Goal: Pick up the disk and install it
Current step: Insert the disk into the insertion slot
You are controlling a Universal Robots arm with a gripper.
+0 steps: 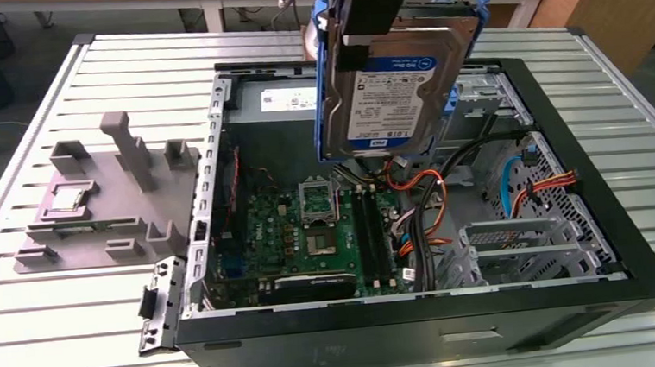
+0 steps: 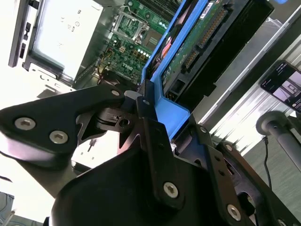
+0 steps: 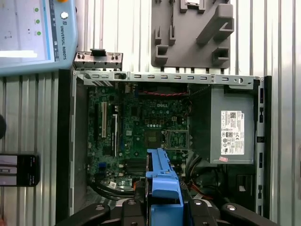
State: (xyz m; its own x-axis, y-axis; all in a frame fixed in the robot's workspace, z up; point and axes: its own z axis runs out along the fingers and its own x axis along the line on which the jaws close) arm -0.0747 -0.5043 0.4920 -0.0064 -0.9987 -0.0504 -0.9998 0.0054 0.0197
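The hand (image 1: 378, 37) is pinching the disk (image 1: 396, 92) by its blue plastic rail. In the second wrist view its black fingers (image 2: 155, 136) are pressing together on the rail's end. The disk is hanging on edge in the air above the far part of the open computer case (image 1: 646, 291), touching nothing below. Its white-and-blue label, carrying fine print, is facing the exterior view.

Inside the case a green circuit board (image 1: 307, 228) is lying flat on the bottom, with a square socket (image 1: 317, 200) near its middle. Orange, red and black cables (image 1: 535, 188) are running along the exterior view's right side. A bare metal drive cage (image 1: 517, 244) is sitting in the near corner on that side. At the far end a grey power box (image 3: 233, 127) is standing against the wall, bearing a white sticker (image 3: 233, 136) with printed text and marks.

On the slatted metal surface (image 1: 37, 325), just beside the case on the exterior view's left, a grey tray (image 1: 100, 238) is holding a small square silver chip (image 1: 69, 199) in one of its pockets. Its long slotted holder has a thin green memory stick in it; its other pockets and posts are standing bare.
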